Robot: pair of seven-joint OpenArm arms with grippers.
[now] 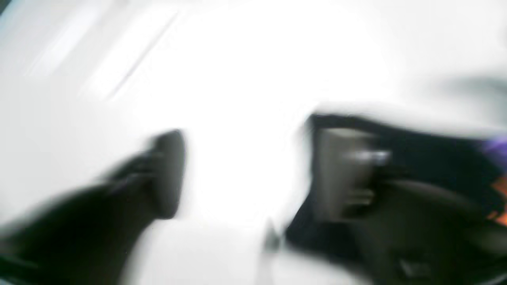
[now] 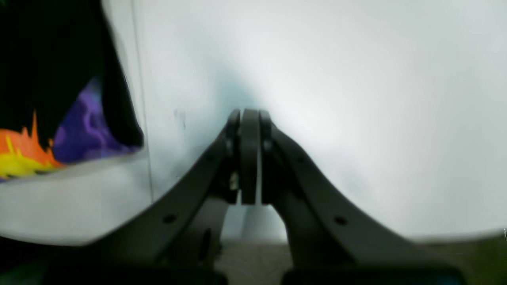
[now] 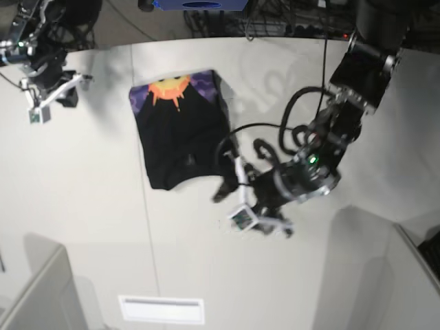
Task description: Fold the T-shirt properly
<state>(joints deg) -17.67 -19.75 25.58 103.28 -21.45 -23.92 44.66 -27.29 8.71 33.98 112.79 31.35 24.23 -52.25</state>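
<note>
**Folded T-shirt on the tabletop, both arms off it**

We find no brand, label or legible writing anywhere; the small square tags on the arms are too small to read.

The T-shirt (image 3: 180, 134) lies on the white tabletop (image 3: 82, 206) as a compact black bundle, its orange sun and purple print facing up at the far edge.

The left end effector (image 3: 230, 185) hovers just beside the shirt's near right corner. In its wrist view, heavily blurred, we see the two fingers (image 1: 168, 174) standing apart with bare tabletop between them and nothing gripped; black cloth with a trace of purple and orange lies behind one finger.

The right end effector (image 2: 249, 118) is clenched on nothing, its fingers pressed together over bare tabletop, well apart from the shirt, whose printed edge shows at the left of its wrist view.
</note>
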